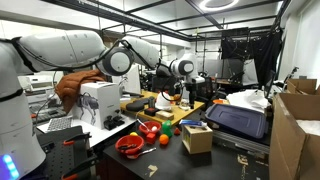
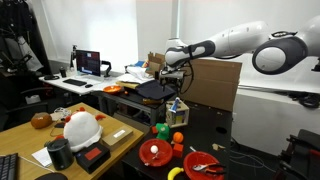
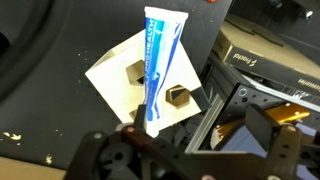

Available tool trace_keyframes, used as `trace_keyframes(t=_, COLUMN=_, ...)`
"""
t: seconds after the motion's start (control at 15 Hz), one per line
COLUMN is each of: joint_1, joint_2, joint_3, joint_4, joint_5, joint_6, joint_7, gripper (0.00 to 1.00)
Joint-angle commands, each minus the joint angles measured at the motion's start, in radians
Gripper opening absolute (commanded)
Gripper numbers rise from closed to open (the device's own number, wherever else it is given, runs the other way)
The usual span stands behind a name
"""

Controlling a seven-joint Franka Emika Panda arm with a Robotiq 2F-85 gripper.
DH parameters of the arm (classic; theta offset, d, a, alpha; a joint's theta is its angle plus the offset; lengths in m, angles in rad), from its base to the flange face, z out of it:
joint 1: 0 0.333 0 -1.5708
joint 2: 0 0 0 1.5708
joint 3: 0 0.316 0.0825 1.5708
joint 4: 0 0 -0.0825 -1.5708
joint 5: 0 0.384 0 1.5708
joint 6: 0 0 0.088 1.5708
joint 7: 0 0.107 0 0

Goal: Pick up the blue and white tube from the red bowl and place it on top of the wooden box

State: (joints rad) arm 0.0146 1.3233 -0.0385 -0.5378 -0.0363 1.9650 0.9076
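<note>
In the wrist view the blue and white tube (image 3: 160,65) hangs over the top of the pale wooden box (image 3: 115,75), which shows dark shaped holes. My gripper (image 3: 160,140) is open above the tube's lower end. In both exterior views the gripper (image 1: 184,95) (image 2: 177,87) is held above the wooden box (image 1: 197,138) (image 2: 178,112), apart from it. The red bowl (image 1: 129,146) (image 2: 154,153) sits on the dark table nearer the front, away from the gripper.
Red and orange toys lie between the bowl and the box. A dark case (image 1: 235,120) (image 3: 270,60) lies beside the box. A brown cardboard box (image 2: 212,82) stands behind the arm. A wooden desk with a plush toy (image 2: 80,128) stands nearby.
</note>
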Motion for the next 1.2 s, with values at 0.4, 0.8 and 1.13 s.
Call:
trace_keyframes(t=0.4, joint_1=-0.039, joint_2=-0.136, joint_3=0.140, joint_4=-0.075, joint_5=0.016, joint_6=-0.169, joint_7=-0.455, gripper=1.00)
trace_keyframes(t=0.8, joint_1=-0.051, joint_2=-0.194, joint_3=0.188, joint_4=-0.101, joint_5=0.018, joint_6=-0.396, joint_7=-0.587, gripper=1.00)
trace_keyframes(t=1.13, joint_1=-0.051, joint_2=-0.224, joint_3=0.221, joint_4=-0.149, joint_5=0.023, joint_6=-0.550, joint_7=-0.607, gripper=1.00)
